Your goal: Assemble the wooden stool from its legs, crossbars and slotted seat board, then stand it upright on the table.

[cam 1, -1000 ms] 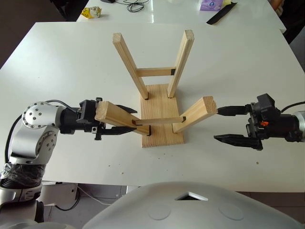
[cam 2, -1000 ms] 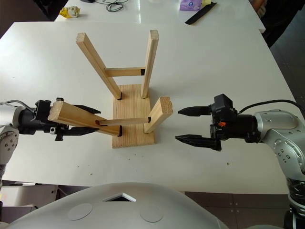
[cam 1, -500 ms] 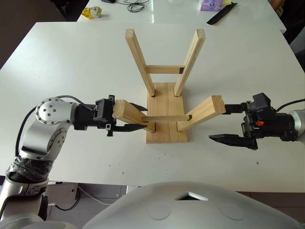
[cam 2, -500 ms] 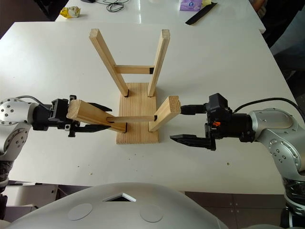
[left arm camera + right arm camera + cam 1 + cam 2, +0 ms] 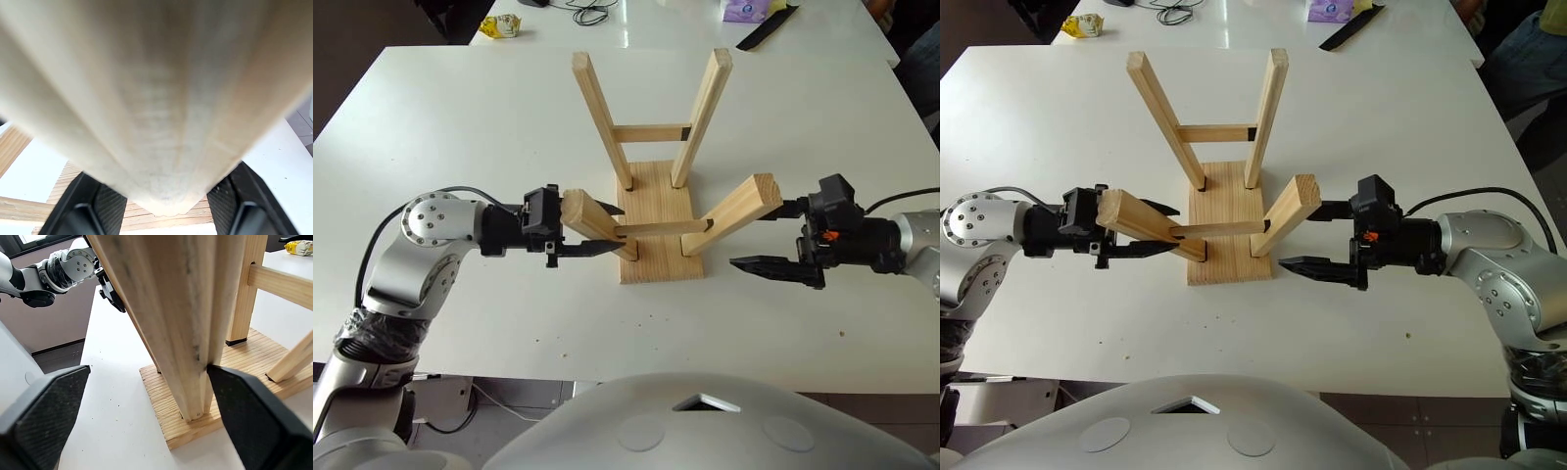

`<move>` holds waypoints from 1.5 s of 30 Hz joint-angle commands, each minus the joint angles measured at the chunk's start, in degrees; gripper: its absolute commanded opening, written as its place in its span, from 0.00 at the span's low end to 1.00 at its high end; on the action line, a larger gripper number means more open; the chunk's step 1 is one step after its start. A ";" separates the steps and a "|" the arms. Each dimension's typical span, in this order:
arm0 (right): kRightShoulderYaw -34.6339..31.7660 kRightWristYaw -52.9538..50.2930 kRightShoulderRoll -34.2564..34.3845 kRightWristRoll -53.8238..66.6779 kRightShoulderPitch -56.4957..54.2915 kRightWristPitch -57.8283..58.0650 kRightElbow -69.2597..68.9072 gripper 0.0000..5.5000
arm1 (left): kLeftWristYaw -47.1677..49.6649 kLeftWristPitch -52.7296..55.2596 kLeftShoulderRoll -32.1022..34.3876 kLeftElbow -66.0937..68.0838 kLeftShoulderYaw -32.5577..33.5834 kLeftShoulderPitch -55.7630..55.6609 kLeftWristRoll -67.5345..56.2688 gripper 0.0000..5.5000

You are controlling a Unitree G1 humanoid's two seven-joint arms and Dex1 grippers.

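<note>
**Change since the earlier frames:** the upturned stool [image 5: 651,196] had slid across the bench [image 5: 460,127] toward the robot's right and a little farther from the robot. The left tool [image 5: 602,230] had travelled with it. The right tool [image 5: 756,235] had come in from beyond the tip of the near-right leg [image 5: 734,213] until that leg stood between its fingers.

**Item 1, stool:** upside down, with the seat board [image 5: 656,269] flat on the bench and four legs rising from it.
- The far-left leg [image 5: 600,117] and far-right leg [image 5: 702,116] stood nearly upright, joined by the far crossbar [image 5: 651,132].
- The near-left leg [image 5: 582,213] and the near-right leg leaned outward, joined low down by the near crossbar [image 5: 661,228].

**Item 2, left tool:** clenched on the near-left leg close to its upper end, one finger on each side. In the left wrist view both fingers [image 5: 98,205] lay against the wood.

**Item 3, right tool:** released, fingers spread wide about the upper end of the near-right leg. In the right wrist view one pad [image 5: 254,416] lay against or just beside the leg. The other pad [image 5: 49,406] stood well apart from it.

**Item 4, surroundings:** a yellow wrapper [image 5: 504,24], a black cable [image 5: 592,12] and a purple pack [image 5: 744,10] lay on the surface beyond the bench's far edge.
</note>
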 commanded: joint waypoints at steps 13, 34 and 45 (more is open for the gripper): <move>4.93 1.78 2.70 -1.42 -4.83 -1.02 0.27 0.80 | 7.15 5.97 -0.64 9.05 -8.73 -2.59 13.09 0.49; 8.22 -6.94 2.84 -18.67 -1.82 -5.68 8.08 0.80 | 15.41 12.35 -12.76 5.17 -3.65 1.13 14.29 0.86; 5.95 -4.27 -5.54 -26.57 15.52 -12.83 -2.98 0.80 | 20.92 17.19 -18.43 -0.24 -3.58 3.40 13.13 0.86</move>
